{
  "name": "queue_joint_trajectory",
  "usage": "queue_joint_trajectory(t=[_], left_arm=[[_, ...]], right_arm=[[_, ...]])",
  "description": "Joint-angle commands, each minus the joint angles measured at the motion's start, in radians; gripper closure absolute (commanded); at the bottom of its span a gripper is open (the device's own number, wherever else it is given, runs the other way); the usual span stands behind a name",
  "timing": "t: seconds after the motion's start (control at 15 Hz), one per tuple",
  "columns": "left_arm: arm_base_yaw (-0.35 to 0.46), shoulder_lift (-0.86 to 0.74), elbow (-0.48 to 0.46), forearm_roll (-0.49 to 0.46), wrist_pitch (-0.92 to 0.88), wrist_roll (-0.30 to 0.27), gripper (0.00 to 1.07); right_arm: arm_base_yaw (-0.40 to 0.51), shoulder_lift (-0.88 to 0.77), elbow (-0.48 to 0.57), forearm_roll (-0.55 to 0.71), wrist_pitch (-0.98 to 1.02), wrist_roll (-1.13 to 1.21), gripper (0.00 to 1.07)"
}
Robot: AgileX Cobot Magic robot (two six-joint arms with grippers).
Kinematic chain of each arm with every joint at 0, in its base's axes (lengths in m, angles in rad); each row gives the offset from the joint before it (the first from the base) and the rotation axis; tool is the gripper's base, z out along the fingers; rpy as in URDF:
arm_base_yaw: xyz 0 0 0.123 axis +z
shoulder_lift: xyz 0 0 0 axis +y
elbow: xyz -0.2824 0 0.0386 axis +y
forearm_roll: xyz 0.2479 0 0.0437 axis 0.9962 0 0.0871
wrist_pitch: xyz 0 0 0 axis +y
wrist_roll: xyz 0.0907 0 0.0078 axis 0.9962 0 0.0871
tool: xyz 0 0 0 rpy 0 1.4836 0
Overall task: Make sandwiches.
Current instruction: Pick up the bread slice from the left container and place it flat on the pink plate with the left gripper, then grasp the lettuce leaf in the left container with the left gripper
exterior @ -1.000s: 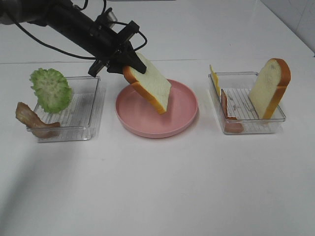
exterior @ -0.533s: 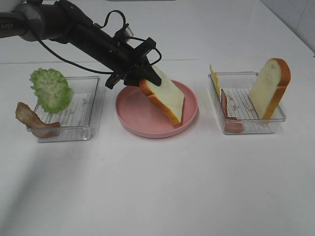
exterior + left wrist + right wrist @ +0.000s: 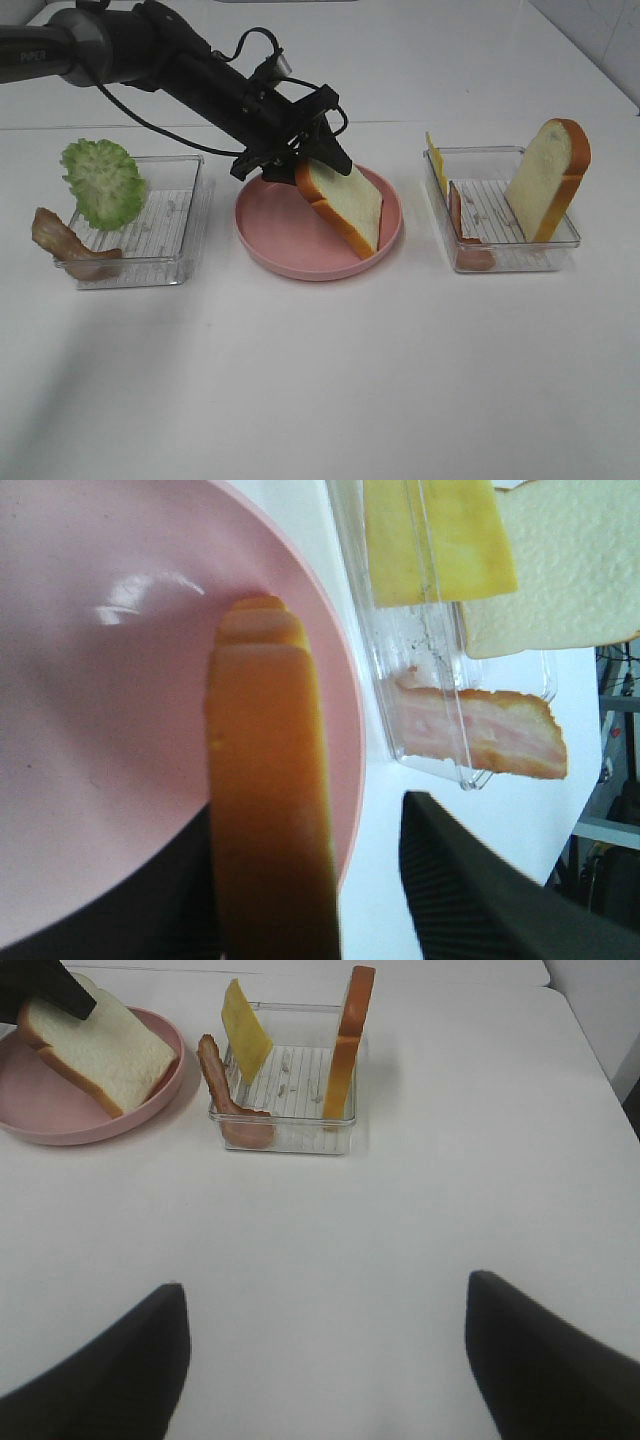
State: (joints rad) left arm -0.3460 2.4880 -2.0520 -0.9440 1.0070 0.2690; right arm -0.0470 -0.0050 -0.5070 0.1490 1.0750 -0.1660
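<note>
Exterior high: we see the left gripper [image 3: 308, 160], jaws opening around a bread slice [image 3: 350, 205] whose long axis slants down rightward, lower end on the pink plate [image 3: 275, 245]; right gripper [image 3: 325, 1305] jaws spread wide.

From the high camera, my left end effector [image 3: 312, 160] covers the upper end of the white toy bread slice with orange-brown crust [image 3: 345, 205], so I can't see where the pads meet it. On the left wrist camera that slice's near end is a blur running off the frame, and the round pink plate [image 3: 100, 730] is cut by the edges. My right end effector [image 3: 325, 1295] shows only as two dark, blurred fingers [image 3: 530, 1360], cropped at the frame's edge.
</note>
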Motion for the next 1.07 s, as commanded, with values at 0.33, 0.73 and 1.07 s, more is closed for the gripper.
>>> queue_joint_trajectory(t=[0.33, 0.73, 1.07], left_arm=[[-0.045, -0.06, -0.012, 0.313, -0.006, -0.013, 0.39], [-0.135, -0.112, -0.11, 0.82, 0.056, -0.379, 0.32], [-0.1, -0.131, -0.263, 0.82, 0.221, -0.428, 0.28]], right_arm=[[-0.006, -0.016, 0.001, -0.002, -0.008, -0.011, 0.35], [-0.006, -0.016, 0.001, -0.002, -0.008, -0.011, 0.35], [-0.006, -0.016, 0.001, -0.002, -0.008, -0.011, 0.35]])
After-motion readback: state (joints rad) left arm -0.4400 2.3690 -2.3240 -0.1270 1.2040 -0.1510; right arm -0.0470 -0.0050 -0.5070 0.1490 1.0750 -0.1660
